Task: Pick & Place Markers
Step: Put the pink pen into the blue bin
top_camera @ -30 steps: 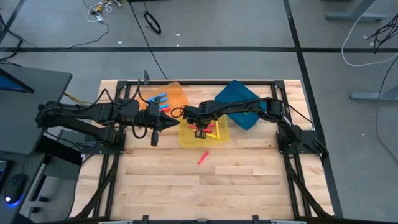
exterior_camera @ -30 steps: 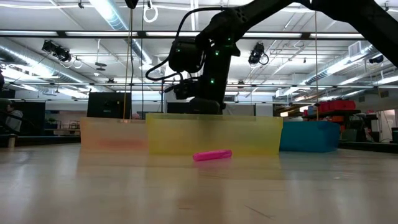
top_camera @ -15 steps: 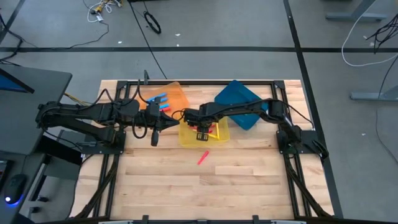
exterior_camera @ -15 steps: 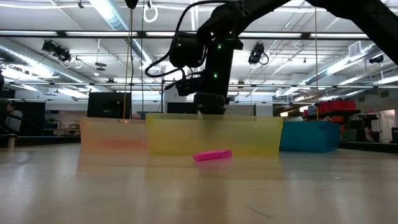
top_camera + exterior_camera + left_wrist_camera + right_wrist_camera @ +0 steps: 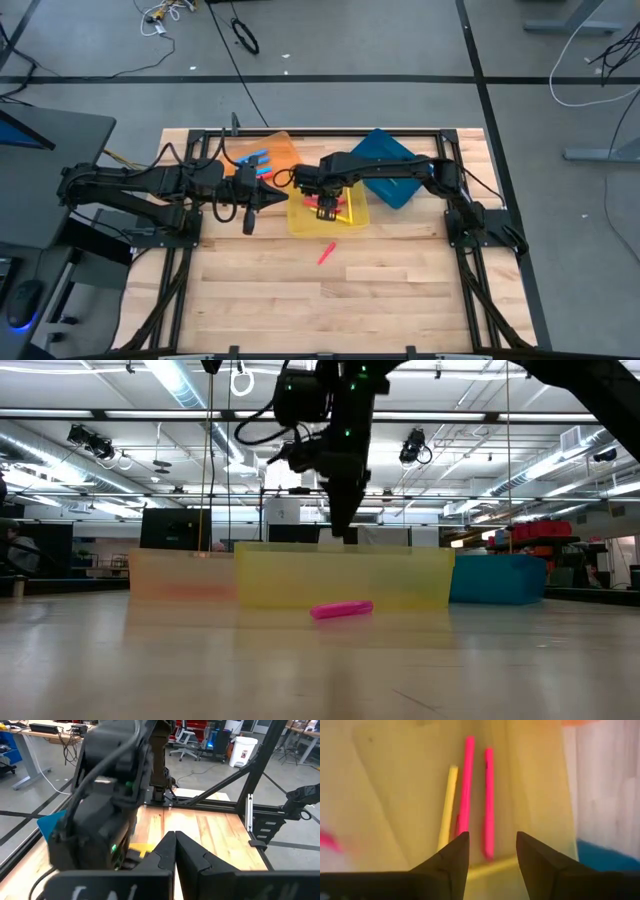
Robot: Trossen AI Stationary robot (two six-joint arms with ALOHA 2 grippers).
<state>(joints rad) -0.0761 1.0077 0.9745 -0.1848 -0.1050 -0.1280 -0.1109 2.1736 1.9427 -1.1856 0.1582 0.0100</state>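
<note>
**Right gripper spread above the yellow tray, one pink marker loose on the tabletop**

Right gripper hangs over the yellow tray with its two fingers apart and nothing between them. Below it in the right wrist view lie four markers on the tray floor: two yellow markers and two pink markers side by side, roughly parallel. In the high view the gripper sits above the tray's middle; in the low view it hangs clear above the rim.

Left gripper is pressed together and empty, waiting near the orange tray, where blue and red markers lie.

One pink marker rests alone on the bare tabletop, just in front of the yellow tray; the low view shows it lying flat.

If that stray marker is the next target, the judgement is that the right arm should clear the tray wall first, then turn the fingers to straddle the marker across its short axis and descend at its middle, so it does not roll or pivot.

The blue tray is partly covered by the right arm, so its contents cannot be told. The tray walls blur whatever lies inside in the low view.
</note>
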